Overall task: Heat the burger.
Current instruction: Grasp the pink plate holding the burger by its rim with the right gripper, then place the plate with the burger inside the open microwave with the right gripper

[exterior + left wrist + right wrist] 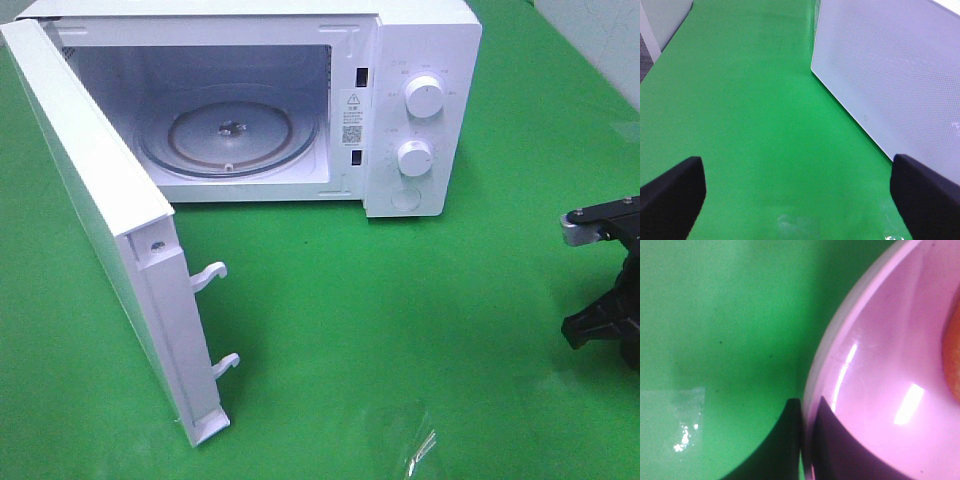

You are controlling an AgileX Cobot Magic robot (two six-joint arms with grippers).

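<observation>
As jaws pinch, glossy, seemingly round plate (880, 340)

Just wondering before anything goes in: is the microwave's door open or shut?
Open. The door stands swung out from the microwave, its latch hooks exposed, and the glass turntable inside is in plain view.

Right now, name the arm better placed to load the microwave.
Right. The right gripper is clamped on the rim of the pink plate, burger aboard; the left gripper hangs open over green cloth.
</observation>
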